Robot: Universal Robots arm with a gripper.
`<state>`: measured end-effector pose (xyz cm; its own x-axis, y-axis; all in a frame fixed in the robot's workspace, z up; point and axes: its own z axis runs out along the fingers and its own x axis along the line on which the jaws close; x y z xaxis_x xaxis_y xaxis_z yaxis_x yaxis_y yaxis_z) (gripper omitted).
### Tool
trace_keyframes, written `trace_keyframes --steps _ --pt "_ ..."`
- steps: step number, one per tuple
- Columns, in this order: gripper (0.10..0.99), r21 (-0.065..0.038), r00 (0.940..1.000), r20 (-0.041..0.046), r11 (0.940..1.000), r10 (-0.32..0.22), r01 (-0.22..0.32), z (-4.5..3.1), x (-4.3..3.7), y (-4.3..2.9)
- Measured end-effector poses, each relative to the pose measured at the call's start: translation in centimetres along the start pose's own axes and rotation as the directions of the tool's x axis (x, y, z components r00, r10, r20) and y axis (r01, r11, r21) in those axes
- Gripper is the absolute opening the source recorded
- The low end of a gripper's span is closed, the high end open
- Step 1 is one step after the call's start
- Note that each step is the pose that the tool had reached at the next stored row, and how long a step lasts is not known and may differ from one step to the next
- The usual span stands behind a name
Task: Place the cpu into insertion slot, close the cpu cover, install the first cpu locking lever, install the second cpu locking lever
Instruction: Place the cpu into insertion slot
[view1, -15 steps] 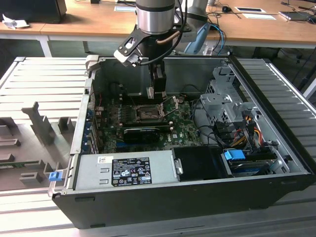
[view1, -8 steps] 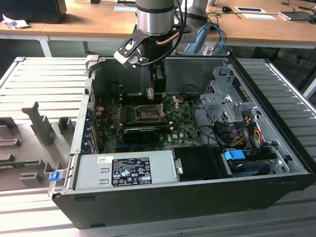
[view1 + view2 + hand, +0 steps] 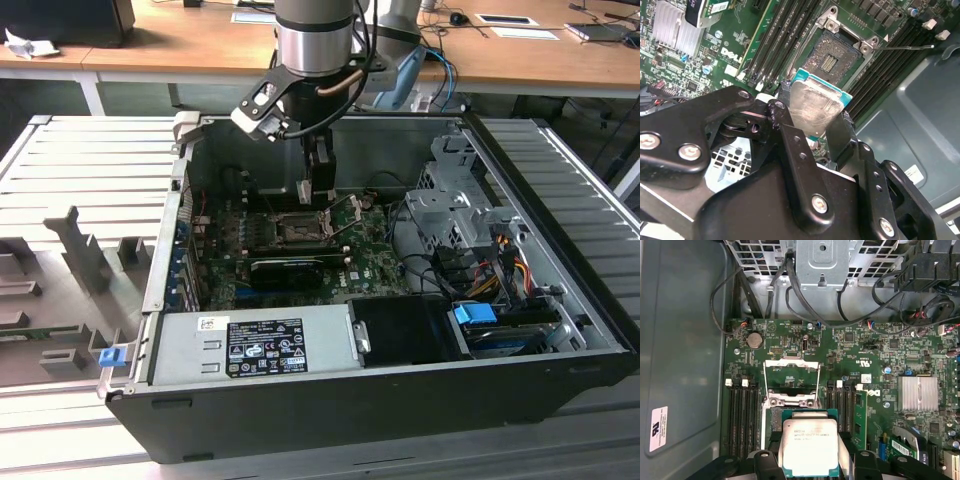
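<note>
On the exterior view's left, grey fixtures (image 3: 90, 262) stand beside the computer case (image 3: 330, 405); mid-case my jaws grip the cpu (image 3: 815, 107) by its edges, tilted above the bare insertion slot (image 3: 296, 229); the drive cage (image 3: 450, 205) sits to the right.

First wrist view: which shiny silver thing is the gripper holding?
The cpu, the flat square chip clamped in the gripper. The ribbed heatsink and the round coin battery sit on the green board, untouched.
</note>
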<state>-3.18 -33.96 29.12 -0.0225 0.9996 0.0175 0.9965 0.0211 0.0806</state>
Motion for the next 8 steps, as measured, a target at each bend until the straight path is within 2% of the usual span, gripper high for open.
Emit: trace_keyframes --steps 8 --pt "0.529 0.0 1.0 -0.0006 1.0 0.0 0.0 0.06 0.0 -0.01"
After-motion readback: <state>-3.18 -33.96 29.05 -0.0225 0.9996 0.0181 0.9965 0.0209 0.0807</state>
